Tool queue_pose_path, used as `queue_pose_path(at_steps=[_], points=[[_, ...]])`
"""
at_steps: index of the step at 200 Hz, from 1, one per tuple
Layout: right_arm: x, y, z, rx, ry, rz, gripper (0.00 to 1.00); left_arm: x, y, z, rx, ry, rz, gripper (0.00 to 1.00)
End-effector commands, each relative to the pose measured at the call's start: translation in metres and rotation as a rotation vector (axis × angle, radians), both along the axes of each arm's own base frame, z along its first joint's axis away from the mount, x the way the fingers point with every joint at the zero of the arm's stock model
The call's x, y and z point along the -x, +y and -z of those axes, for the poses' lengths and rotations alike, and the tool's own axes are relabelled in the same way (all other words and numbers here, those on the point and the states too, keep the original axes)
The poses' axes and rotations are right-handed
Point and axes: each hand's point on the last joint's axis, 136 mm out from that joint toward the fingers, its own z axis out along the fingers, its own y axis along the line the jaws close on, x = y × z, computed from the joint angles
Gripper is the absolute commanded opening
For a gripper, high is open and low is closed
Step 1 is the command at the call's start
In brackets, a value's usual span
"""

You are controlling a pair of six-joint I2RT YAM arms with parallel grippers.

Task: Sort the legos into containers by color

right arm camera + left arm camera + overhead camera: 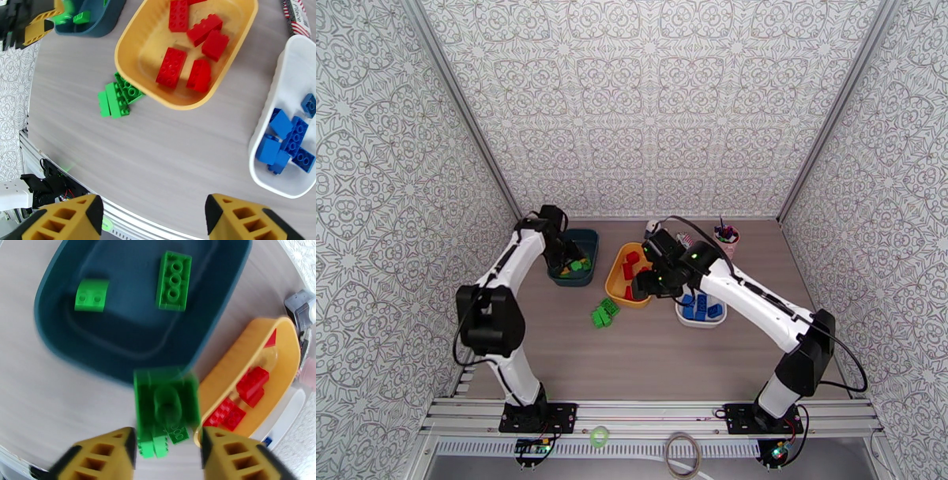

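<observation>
1. The left gripper [168, 435] is standing with its yellow fingers parted. A green brick [166, 398] is showing just beyond the tips, blurred, so it is probably dropping free rather than being pinched.
2. That brick is appearing over the near wall of the dark teal tray [47, 330], where two green bricks [173, 280] are lying on the floor. I am judging the margin as slim: releasing low and further in over the floor is looking safer than letting go at the rim, followed by lifting straight up.
3. The right gripper [154, 213] is hovering wide open and empty above the table [177, 158].
4. A green cluster [118, 94] is lying on the table against the yellow tray [130, 67], so picking it up is calling for care not to shove that tray.
5. Red bricks [172, 67] are sitting in the yellow tray and blue bricks [288, 138] in the white tray [272, 90]
</observation>
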Motion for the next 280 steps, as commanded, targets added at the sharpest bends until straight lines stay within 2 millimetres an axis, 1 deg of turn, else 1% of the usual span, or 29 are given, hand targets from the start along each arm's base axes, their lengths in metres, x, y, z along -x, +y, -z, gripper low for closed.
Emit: queue_pose_path(at_steps=[1, 16, 34, 46, 77, 104, 125, 149, 161, 183, 210, 245, 268, 280], points=[[0.001, -0.007, 0.001, 0.023, 0.010, -0.008, 0.72, 0.001, 0.003, -0.015, -0.042, -0.005, 0.025, 0.84], [0.003, -0.009, 0.006, 0.019, 0.018, -0.002, 0.73, 0.007, -0.001, -0.020, -0.065, -0.008, 0.042, 0.88], [0.005, -0.011, 0.012, 0.017, 0.031, 0.008, 0.73, 0.024, -0.011, -0.025, -0.088, -0.010, 0.070, 0.88], [0.007, -0.012, 0.018, 0.015, 0.042, 0.011, 0.73, 0.040, -0.019, -0.026, -0.094, -0.008, 0.082, 0.89], [0.011, -0.012, 0.032, 0.015, 0.073, 0.004, 0.75, 0.092, -0.032, -0.015, -0.104, 0.026, 0.088, 0.92], [0.012, -0.009, 0.042, 0.021, 0.094, -0.013, 0.75, 0.142, -0.048, -0.003, -0.096, 0.057, 0.090, 0.94], [0.010, -0.004, 0.048, 0.023, 0.109, -0.026, 0.75, 0.177, -0.063, 0.012, -0.083, 0.089, 0.101, 0.95], [0.008, 0.001, 0.051, 0.020, 0.117, -0.037, 0.75, 0.209, -0.083, 0.038, -0.075, 0.148, 0.131, 0.95], [0.006, 0.003, 0.051, 0.017, 0.118, -0.040, 0.75, 0.218, -0.091, 0.050, -0.075, 0.175, 0.148, 0.96], [0.005, 0.006, 0.051, 0.014, 0.122, -0.041, 0.75, 0.224, -0.100, 0.067, -0.087, 0.214, 0.171, 0.96], [0.005, 0.004, 0.049, 0.012, 0.118, -0.035, 0.75, 0.216, -0.103, 0.081, -0.098, 0.236, 0.183, 0.97], [0.006, -0.003, 0.046, 0.028, 0.107, -0.022, 0.75, 0.200, -0.095, 0.101, -0.107, 0.271, 0.173, 0.96], [0.006, -0.007, 0.044, 0.034, 0.101, -0.012, 0.75, 0.192, -0.088, 0.112, -0.130, 0.301, 0.178, 0.94], [0.005, -0.011, 0.043, 0.037, 0.098, -0.004, 0.75, 0.189, -0.085, 0.115, -0.134, 0.311, 0.174, 0.91]])
